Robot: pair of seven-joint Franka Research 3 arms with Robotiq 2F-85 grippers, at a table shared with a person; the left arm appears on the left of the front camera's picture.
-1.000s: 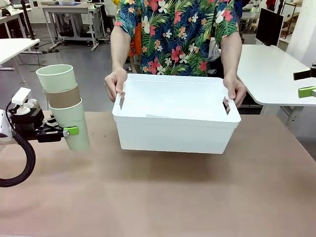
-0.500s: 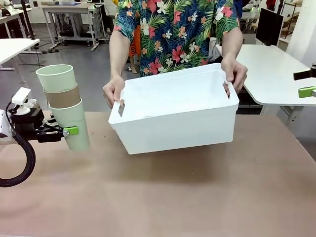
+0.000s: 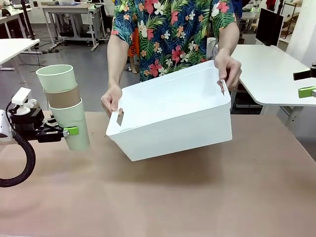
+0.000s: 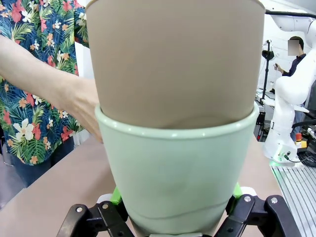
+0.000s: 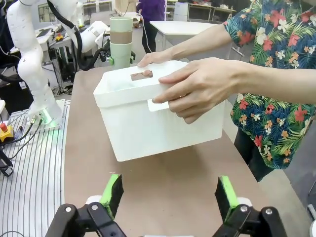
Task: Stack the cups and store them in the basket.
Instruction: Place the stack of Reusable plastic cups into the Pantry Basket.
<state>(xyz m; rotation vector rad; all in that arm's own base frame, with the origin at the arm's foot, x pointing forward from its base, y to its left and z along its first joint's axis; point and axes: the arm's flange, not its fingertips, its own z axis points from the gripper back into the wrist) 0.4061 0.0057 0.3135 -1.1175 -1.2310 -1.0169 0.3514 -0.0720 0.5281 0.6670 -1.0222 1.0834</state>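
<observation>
Left gripper [image 3: 69, 131] pinches the stacked cups [image 3: 63, 104]; right gripper [image 5: 168, 195] fingers spread, holding nothing. Person's hands tilt basket [image 3: 173, 123] above the surface [image 3: 197, 197].

The front camera looks across the worktop [image 3: 197, 197] at the person holding the basket [image 3: 173, 118]. The left wrist camera sits very close behind the stacked cups [image 4: 177, 123], facing the person's arm. The right wrist camera looks along the worktop from farther off, sharing basket, cups and person with the front view.
</observation>
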